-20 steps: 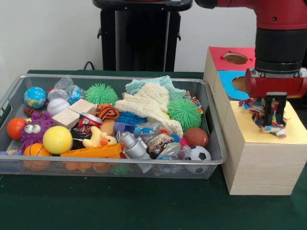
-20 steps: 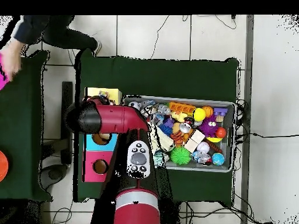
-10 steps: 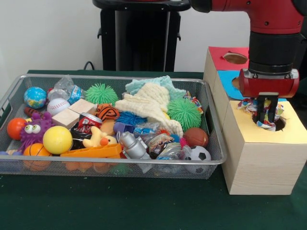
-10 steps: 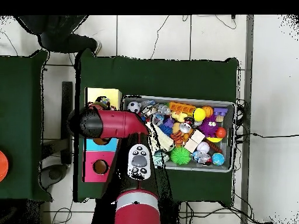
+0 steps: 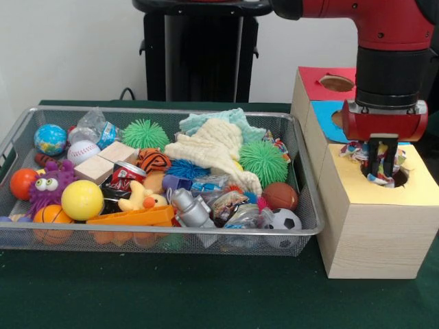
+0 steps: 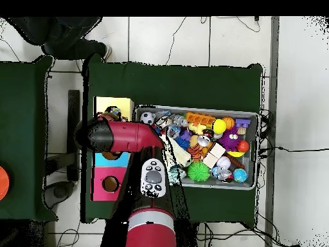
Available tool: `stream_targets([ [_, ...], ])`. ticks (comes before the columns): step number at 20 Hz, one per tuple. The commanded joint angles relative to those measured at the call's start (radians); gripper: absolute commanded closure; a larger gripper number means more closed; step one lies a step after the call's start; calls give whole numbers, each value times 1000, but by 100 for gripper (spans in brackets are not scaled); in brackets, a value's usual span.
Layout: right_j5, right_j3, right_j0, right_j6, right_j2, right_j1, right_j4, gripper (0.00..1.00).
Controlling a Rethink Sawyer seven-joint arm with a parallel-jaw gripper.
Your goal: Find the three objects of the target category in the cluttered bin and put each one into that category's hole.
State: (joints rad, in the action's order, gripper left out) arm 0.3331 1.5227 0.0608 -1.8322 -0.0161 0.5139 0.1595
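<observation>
My gripper point(image 5: 382, 166) hangs over the round hole point(image 5: 400, 177) in the yellow-topped wooden box point(image 5: 370, 219), its fingers shut on a multicoloured rope toy point(image 5: 355, 150). The toy bunches around the fingers at the hole's left rim, and its lower part is hidden. From overhead the red arm point(image 6: 122, 135) covers the gripper, and a bit of the rope toy point(image 6: 114, 115) shows on the yellow box point(image 6: 115, 103). The wire bin point(image 5: 158, 237) to the left holds several balls, spiky pom-poms, a cream cloth point(image 5: 212, 147), wooden blocks and a rubber duck point(image 5: 140, 199).
Behind the yellow box stand a blue-topped box point(image 5: 328, 115) and a red-topped box point(image 5: 319, 81), each with its own hole. A person point(image 6: 64, 35) stands at the overhead view's top left. Another green table point(image 6: 22, 141) lies at the left.
My gripper has shifted slightly left and back, drawing the rope toy toward the hole's left rim. The person in the overhead view has drawn back an arm.
</observation>
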Motion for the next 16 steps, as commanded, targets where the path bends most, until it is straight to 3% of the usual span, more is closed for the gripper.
stream_targets([
  [1,-32,24,3,-163,54,-159,5,100],
  [16,-55,2,7,-166,56,-171,14,100],
])
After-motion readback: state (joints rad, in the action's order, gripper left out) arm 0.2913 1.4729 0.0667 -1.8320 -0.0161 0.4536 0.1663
